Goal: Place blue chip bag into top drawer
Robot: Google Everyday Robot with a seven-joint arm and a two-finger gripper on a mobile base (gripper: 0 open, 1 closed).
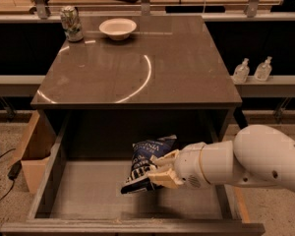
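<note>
The blue chip bag [146,160] is dark navy with white lettering. It hangs tilted inside the open top drawer [88,193], its lower end close to the drawer floor near the middle. My gripper [160,170] reaches in from the right on a white arm and is half open at the bag's right side. The drawer is pulled fully out below the cabinet top, and its grey-brown floor is bare to the left of the bag.
On the cabinet top [137,68] stand a white bowl [117,28] and a drink can [71,24] at the back left. Two clear bottles [252,70] sit on a ledge at the right. A cardboard box [33,151] stands left of the drawer.
</note>
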